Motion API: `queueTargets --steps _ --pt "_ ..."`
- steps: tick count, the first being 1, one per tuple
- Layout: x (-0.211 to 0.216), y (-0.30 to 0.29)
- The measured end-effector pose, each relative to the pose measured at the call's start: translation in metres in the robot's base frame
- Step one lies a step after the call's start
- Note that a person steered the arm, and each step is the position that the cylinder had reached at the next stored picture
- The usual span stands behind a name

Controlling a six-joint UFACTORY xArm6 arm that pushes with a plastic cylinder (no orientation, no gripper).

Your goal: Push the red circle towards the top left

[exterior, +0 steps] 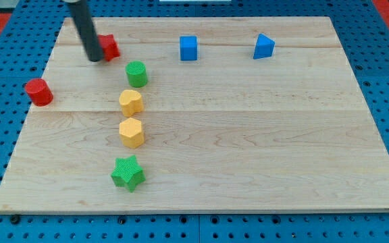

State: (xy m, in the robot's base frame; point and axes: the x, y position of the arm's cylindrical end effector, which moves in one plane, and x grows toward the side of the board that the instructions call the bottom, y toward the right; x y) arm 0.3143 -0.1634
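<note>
The red circle (pixel 39 92) stands at the left edge of the wooden board (pixel 248 135), about a third of the way down. My tip (pixel 95 59) rests on the board near the top left, up and to the right of the red circle and well apart from it. A second red block (pixel 109 46), its shape partly hidden by the rod, sits right beside my tip on its right, touching or nearly touching it.
A green circle (pixel 136 73) stands below and right of my tip. Under it are a yellow block (pixel 131 102), a yellow hexagon (pixel 132 132) and a green star (pixel 127 173). A blue cube (pixel 188 48) and a blue triangle (pixel 263 46) sit along the top.
</note>
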Motion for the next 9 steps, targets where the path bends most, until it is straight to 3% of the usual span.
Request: queueTargets --steps 1,2,3,4,5,6,7,8,9 --pt "0.032 0.009" --pt "0.102 -0.006" --pt "0.142 -0.020" --pt "0.121 -0.087" --pt "0.107 -0.103" --pt "0.130 -0.103" --pt "0.137 -0.140" --pt "0.126 -0.141" --pt "0.075 -0.136"
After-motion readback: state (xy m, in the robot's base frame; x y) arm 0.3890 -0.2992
